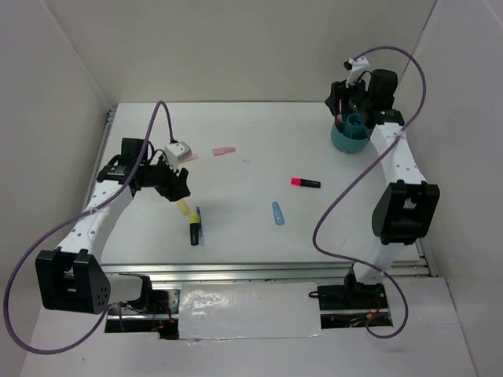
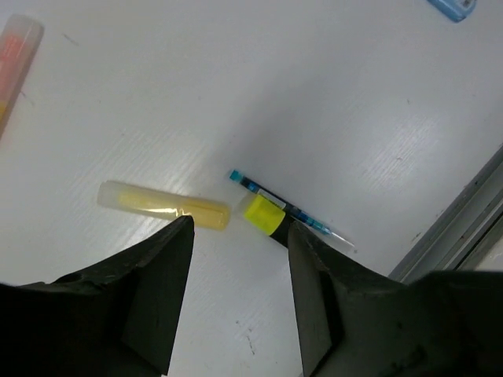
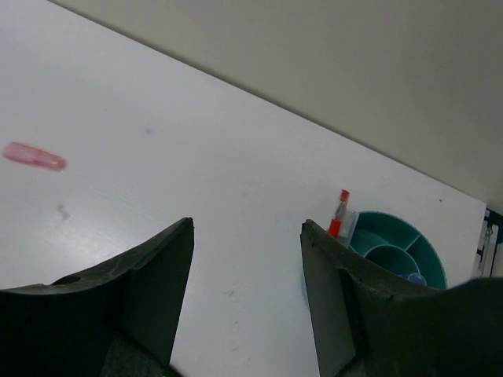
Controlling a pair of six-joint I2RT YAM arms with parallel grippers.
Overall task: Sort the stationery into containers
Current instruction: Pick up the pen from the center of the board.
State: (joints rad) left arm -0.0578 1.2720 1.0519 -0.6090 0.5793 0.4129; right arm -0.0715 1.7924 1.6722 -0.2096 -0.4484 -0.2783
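The open, empty left gripper [image 2: 238, 236] is hovering bottom centre in its wrist view. The pale yellow plastic marker [image 2: 165, 206] is lying just above its tips, long axis along the closing line, likely needing a wrist turn. The right gripper [image 3: 247, 229] is gaping empty near the round teal plastic cup [image 1: 350, 144], upper right of the top view.

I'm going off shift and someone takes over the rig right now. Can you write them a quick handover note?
Left gripper: jaws open, empty, well above the yellow highlighter.
Right gripper: jaws open, empty, near the teal cup.
Done: red pen stands in the cup, with something blue.
Left on the table: yellow highlighter, yellow-black marker, blue pen, orange marker, pink eraser, pink-black marker, blue marker.
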